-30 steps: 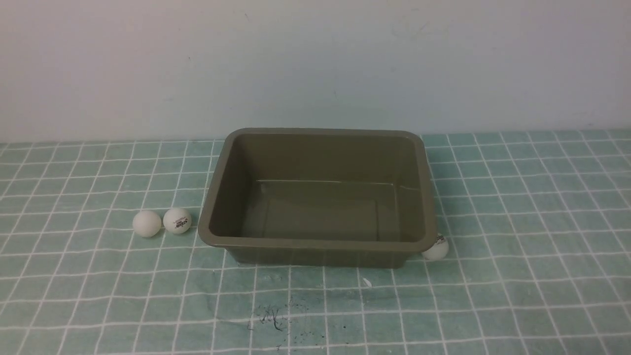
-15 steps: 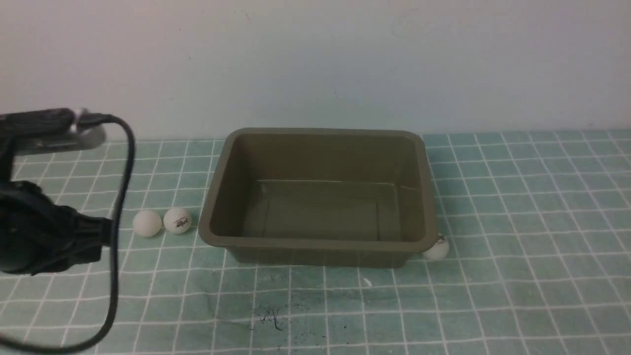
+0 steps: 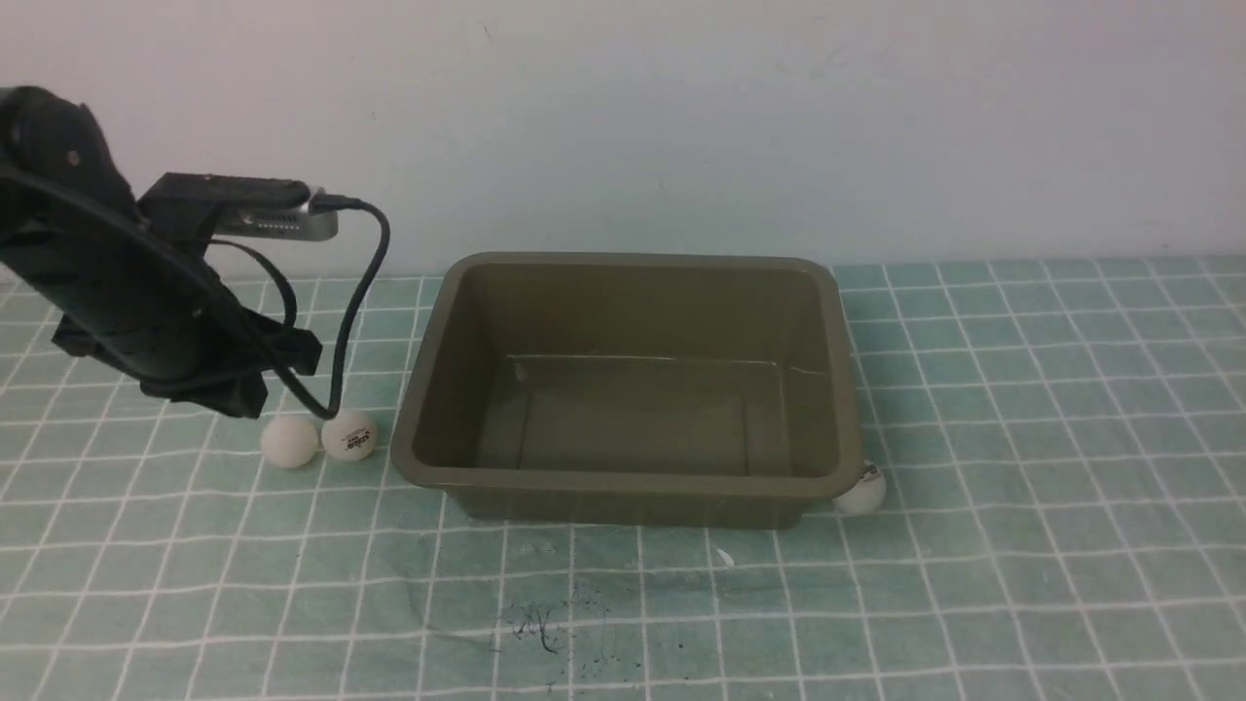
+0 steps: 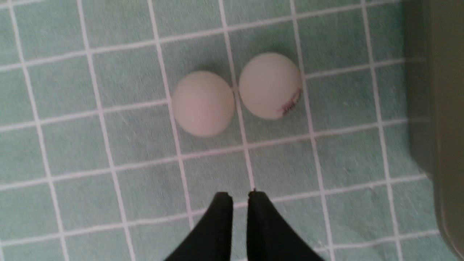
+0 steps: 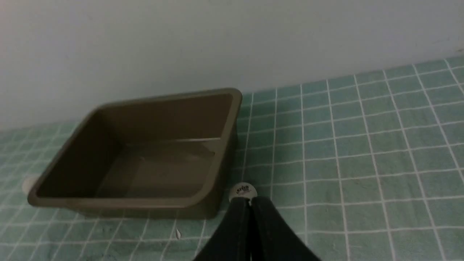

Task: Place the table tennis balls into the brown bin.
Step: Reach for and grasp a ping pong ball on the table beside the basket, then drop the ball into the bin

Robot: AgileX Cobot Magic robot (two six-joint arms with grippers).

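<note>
The green-checked desk (image 3: 973, 409) meets a pale wall (image 3: 623, 117). Two table tennis balls (image 4: 203, 103) lie side by side just left of the empty brown bin (image 3: 628, 481), a third ball (image 3: 862, 490) at its near right corner. Light, smooth and prone to roll, each likely needs a centred pinch across its middle. The left end effector (image 4: 237, 195) hovers nearby, barely parted, empty; the right end effector (image 5: 250, 201) is clenched on nothing.

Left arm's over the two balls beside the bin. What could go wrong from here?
The plain ball and logo ball lie nearly touching; closing on one may send the other rolling. The left gripper is barely parted, narrower than a ball; descending so could shove them. The third ball is tucked against the brown bin at its corner, leaving little finger room.
</note>
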